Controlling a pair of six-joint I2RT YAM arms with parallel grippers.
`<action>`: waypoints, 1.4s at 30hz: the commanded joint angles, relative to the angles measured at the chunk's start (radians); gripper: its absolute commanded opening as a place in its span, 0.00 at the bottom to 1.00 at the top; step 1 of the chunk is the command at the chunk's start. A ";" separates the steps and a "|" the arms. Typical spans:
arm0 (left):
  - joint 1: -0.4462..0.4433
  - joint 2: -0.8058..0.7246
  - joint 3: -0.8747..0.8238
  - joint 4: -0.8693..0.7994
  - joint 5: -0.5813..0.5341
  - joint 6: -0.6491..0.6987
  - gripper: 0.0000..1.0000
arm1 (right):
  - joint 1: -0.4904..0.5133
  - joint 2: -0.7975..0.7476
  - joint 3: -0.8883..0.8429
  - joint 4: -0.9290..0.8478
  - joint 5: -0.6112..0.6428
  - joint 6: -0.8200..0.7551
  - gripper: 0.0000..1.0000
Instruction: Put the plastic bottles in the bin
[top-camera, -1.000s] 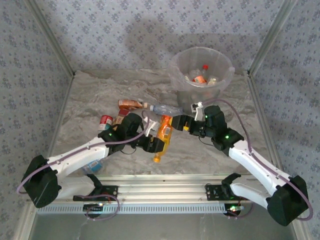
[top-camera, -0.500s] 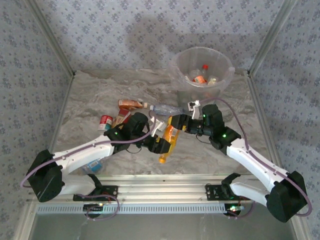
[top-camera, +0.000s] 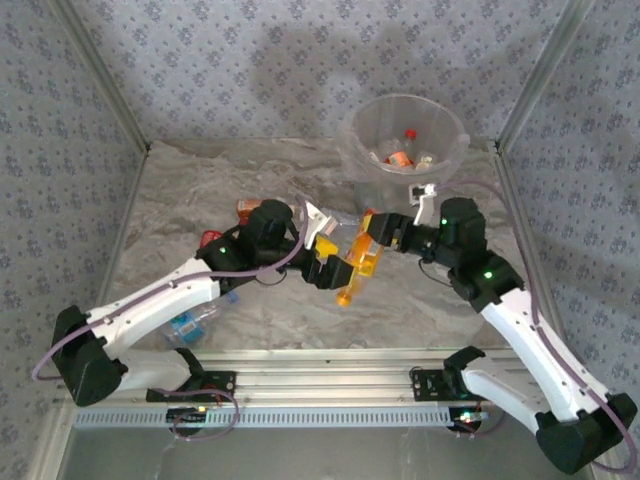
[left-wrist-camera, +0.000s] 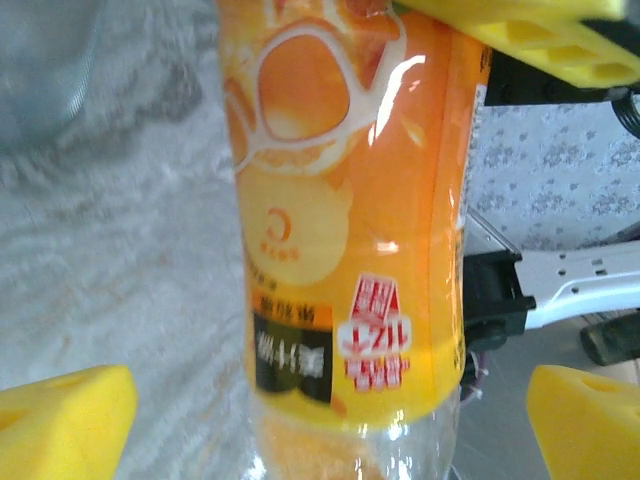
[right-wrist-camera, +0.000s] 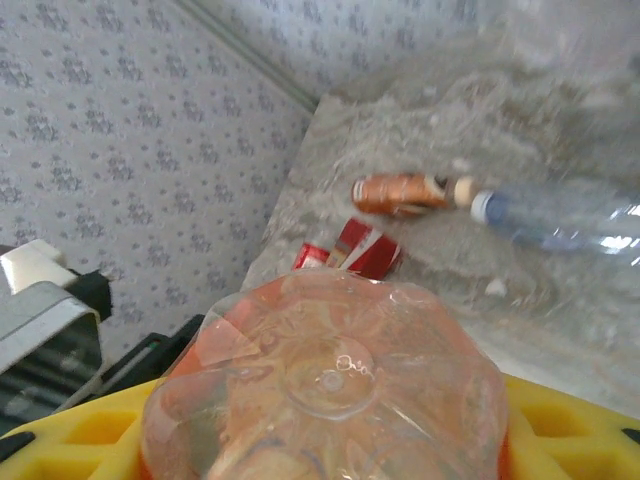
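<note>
An orange-labelled plastic bottle (top-camera: 358, 262) hangs tilted above the table, cap end down. My right gripper (top-camera: 372, 238) is shut on its clear base end (right-wrist-camera: 330, 400), yellow fingers (right-wrist-camera: 80, 430) pressed on both sides. My left gripper (top-camera: 330, 262) is open around the lower body of that same bottle (left-wrist-camera: 350, 230); its yellow fingertips (left-wrist-camera: 60, 425) stand well clear of the bottle on either side. The bin (top-camera: 452, 130) stands at the back right, just beyond the right gripper, with several bottles (top-camera: 400, 156) inside.
More bottles lie on the marble table (top-camera: 440, 300): a brown one (right-wrist-camera: 400, 192), a clear one with a blue cap (right-wrist-camera: 560, 220), a red-labelled one (right-wrist-camera: 355, 248) and a blue-labelled one (top-camera: 190, 322) under the left arm. Patterned walls enclose the table.
Both grippers have moved right and toward the bin with the orange bottle between them. The bottle has risen higher above the table.
</note>
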 joint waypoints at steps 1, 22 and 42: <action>-0.006 -0.036 0.066 -0.039 -0.058 0.127 1.00 | -0.026 -0.025 0.130 -0.163 0.091 -0.121 0.56; -0.003 -0.255 -0.125 0.281 -0.257 0.241 1.00 | -0.079 0.309 0.803 -0.268 0.602 -0.503 0.55; -0.003 -0.204 -0.079 0.157 -0.362 0.188 1.00 | -0.246 0.658 1.009 -0.079 0.655 -0.507 0.53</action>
